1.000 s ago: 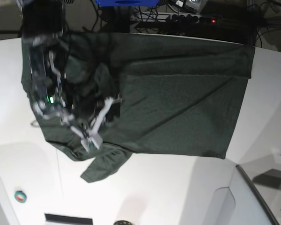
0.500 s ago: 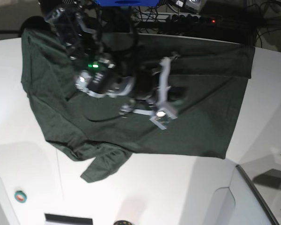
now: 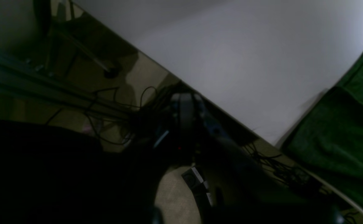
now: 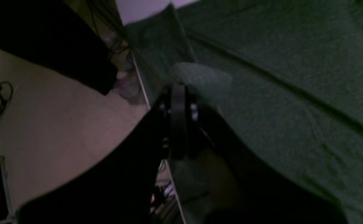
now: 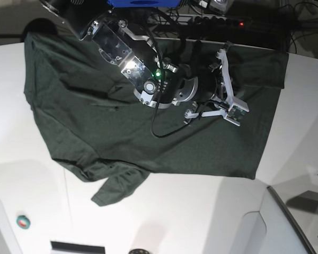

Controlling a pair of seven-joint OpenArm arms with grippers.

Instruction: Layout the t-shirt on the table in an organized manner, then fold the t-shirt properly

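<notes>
One garment in play: the t-shirt (image 5: 164,132), dark green, lies spread over the far half of the table (image 5: 201,211), mostly flat. Its far edge runs along the table's far rim, and in the right wrist view we see cloth ending at that rim. One sleeve (image 5: 119,185) sits bunched and twisted at the near-left corner of the shirt, pointing toward the near edge. We see long creases across the upper body of the cloth.

We have the right arm (image 5: 132,58) reaching in from the far left, stretched over the shirt's upper middle. The right gripper (image 5: 230,108) sits above the cloth toward the shirt's right side, jaws closed together with no cloth between them that we can see. Whether the tips touch the fabric, we cannot tell.

We don't see the left gripper in the base view. The left wrist view is dark and blurred; the jaws there read as closed, with nothing in them. That camera looks at the table's far rim, the floor with cables (image 3: 113,130) beyond it, and a corner of the shirt at the right.

A small round red-and-green object (image 5: 23,221) sits on the table near left, well apart from the shirt.
</notes>
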